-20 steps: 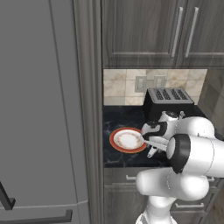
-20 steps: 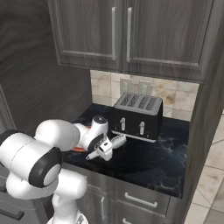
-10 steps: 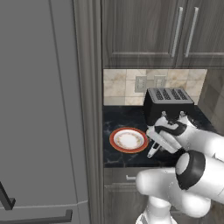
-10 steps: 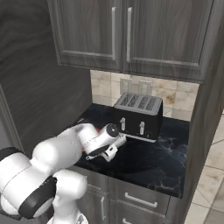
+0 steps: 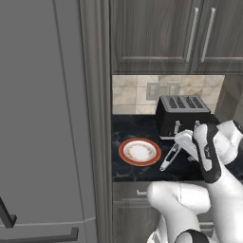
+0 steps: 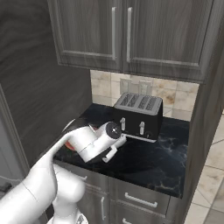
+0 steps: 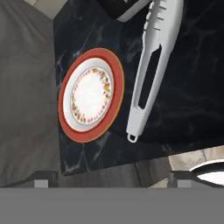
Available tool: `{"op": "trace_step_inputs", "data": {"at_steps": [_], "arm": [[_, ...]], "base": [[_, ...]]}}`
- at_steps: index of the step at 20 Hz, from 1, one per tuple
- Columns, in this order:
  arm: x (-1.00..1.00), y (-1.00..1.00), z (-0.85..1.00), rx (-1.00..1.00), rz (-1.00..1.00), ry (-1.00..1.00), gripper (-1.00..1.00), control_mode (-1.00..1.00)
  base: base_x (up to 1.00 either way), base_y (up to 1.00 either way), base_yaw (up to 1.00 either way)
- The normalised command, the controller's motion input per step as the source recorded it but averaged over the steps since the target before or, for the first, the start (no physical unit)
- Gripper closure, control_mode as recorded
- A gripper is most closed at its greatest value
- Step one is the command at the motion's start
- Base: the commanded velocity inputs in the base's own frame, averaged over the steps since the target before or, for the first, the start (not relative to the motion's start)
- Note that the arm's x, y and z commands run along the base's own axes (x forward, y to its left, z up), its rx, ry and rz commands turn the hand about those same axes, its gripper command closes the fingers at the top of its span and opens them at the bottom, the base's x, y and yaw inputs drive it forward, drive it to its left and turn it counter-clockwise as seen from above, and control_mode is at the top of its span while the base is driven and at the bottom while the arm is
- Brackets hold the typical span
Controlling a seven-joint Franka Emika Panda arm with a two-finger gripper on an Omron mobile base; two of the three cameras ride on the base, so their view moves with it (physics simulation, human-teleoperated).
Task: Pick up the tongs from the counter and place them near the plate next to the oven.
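The silvery-white tongs (image 7: 153, 65) lie flat on the black counter (image 7: 192, 100), just right of the orange-rimmed plate (image 7: 91, 95), with a narrow gap between them. In the left base view the tongs (image 5: 170, 158) rest between the plate (image 5: 139, 152) and my hand. My gripper (image 7: 113, 179) hangs above them, open, its fingertips (image 7: 41, 178) spread wide with nothing between them. My gripper (image 5: 185, 141) sits in front of the toaster. The oven is out of view.
A black four-slot toaster (image 5: 182, 114) stands behind the tongs against the tiled wall. A tall grey cabinet panel (image 5: 47, 118) rises left of the plate. The counter's front edge (image 7: 131, 164) runs just past the tongs' joined end. Bare counter (image 6: 162, 157) lies to the right.
The gripper has drawn back and up, away from the plate toward the right. The tongs now lie free on the counter beside the plate.
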Motion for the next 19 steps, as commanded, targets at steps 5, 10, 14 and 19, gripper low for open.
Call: {"op": "trace_step_inputs", "data": {"at_steps": [5,10,14,19], "arm": [[-1.0,0.17,0.68,-0.16,-0.13,-0.02,-1.0,-1.0],[-1.0,0.55,0.29,-0.29,-0.17,-0.16,-1.0,-1.0],[-0.96,0.83,0.03,-0.4,-0.12,-0.03,-1.0,-1.0],[-0.57,0.93,0.0,-0.39,-0.09,0.0,-1.0,-1.0]], "base": [[0.0,0.0,0.0],[0.0,0.0,0.0],[0.0,0.0,0.0],[0.0,0.0,0.0]]}}
